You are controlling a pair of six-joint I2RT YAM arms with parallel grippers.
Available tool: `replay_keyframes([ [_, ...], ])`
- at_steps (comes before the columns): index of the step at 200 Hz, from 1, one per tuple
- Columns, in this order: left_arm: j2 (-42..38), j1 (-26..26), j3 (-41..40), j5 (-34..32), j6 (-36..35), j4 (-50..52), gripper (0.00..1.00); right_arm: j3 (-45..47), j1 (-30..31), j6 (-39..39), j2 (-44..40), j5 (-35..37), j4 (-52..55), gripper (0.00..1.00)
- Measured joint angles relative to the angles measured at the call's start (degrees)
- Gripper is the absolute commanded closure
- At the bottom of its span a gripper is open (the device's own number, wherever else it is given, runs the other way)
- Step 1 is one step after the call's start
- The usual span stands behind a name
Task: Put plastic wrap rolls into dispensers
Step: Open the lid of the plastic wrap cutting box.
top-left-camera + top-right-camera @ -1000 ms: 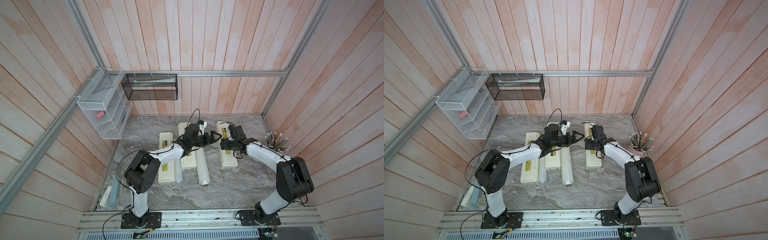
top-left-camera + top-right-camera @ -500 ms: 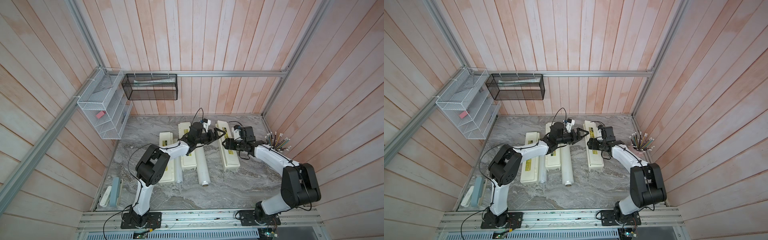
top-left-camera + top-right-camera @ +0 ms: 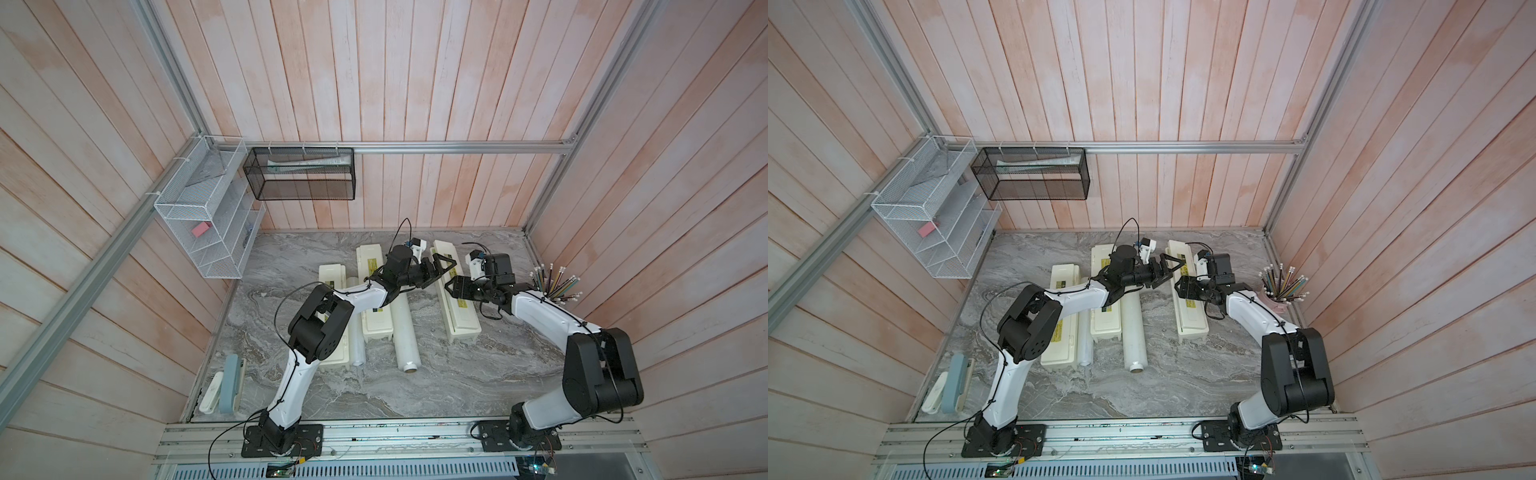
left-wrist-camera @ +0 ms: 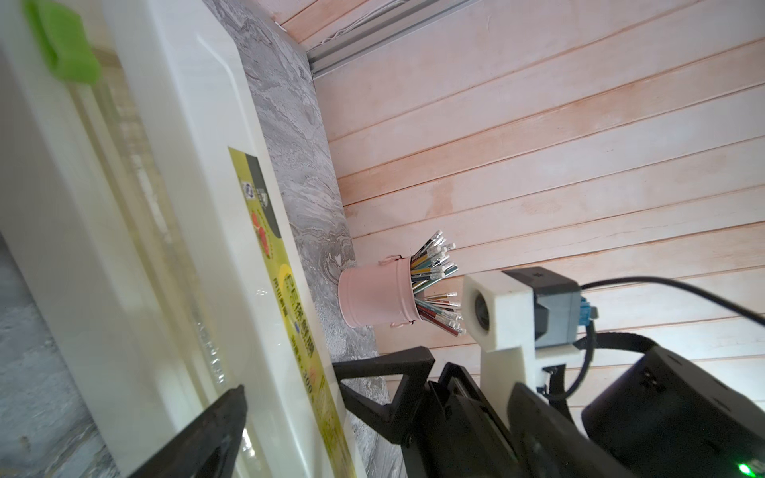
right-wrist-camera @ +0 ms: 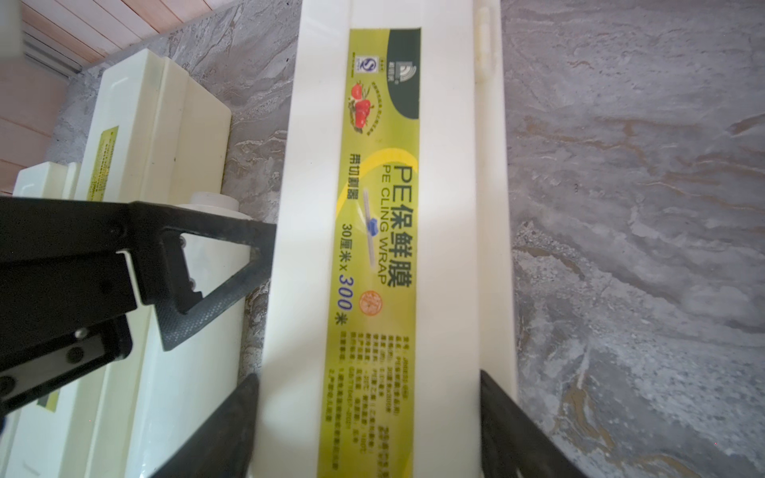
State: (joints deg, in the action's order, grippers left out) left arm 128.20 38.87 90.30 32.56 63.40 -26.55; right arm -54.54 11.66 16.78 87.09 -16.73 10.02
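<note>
The left arm (image 3: pixel 316 328) hides most of the left dispenser (image 3: pixel 330 275) and crosses the thin roll (image 3: pixel 356 347) wedged beside it and the middle dispenser (image 3: pixel 376 330). The thick roll (image 3: pixel 405 332) lies on the table (image 3: pixel 436 382) just right of that, its far end under the arm's wrist. The left gripper (image 3: pixel 444 272) gapes empty beside the right dispenser (image 3: pixel 463 322), which the right gripper (image 5: pixel 367 383) clamps across; a pencil cup (image 3: pixel 1280 302) stands near the right wall

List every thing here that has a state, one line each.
Left dispenser, lid shut, flat on table.
Middle dispenser, lid shut, flat on table.
Right dispenser, lid down; latch unclear.
Thin roll, loose on table between left and middle dispensers.
Thick roll, loose on table beside middle dispenser.
Left pincer, open, empty.
Right pincer, closed across right dispenser.
Pencil cup, upright.
</note>
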Motion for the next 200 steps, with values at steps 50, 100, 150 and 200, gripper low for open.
replay_keyframes([
  [50, 1.27, 0.61, 1.88, -0.63, 0.74, 0.87, 0.00, 0.52, -0.92, 0.42, 0.00, -0.20, -0.37, 0.33],
  [100, 1.27, 1.62, 2.21, -2.82, 0.37, 4.59, 0.00, 1.25, -2.05, 1.03, -0.20, -2.34, -1.51, 0.33],
  [150, 1.33, 2.40, 3.58, -2.97, 0.63, 5.95, 0.00, 1.27, -2.45, 1.25, -0.20, -3.41, -1.60, 0.29],
  [200, 1.90, 2.95, 4.20, -2.34, 3.78, 3.15, 0.00, 1.27, -2.58, 1.73, -1.92, -2.34, -1.29, 0.08],
])
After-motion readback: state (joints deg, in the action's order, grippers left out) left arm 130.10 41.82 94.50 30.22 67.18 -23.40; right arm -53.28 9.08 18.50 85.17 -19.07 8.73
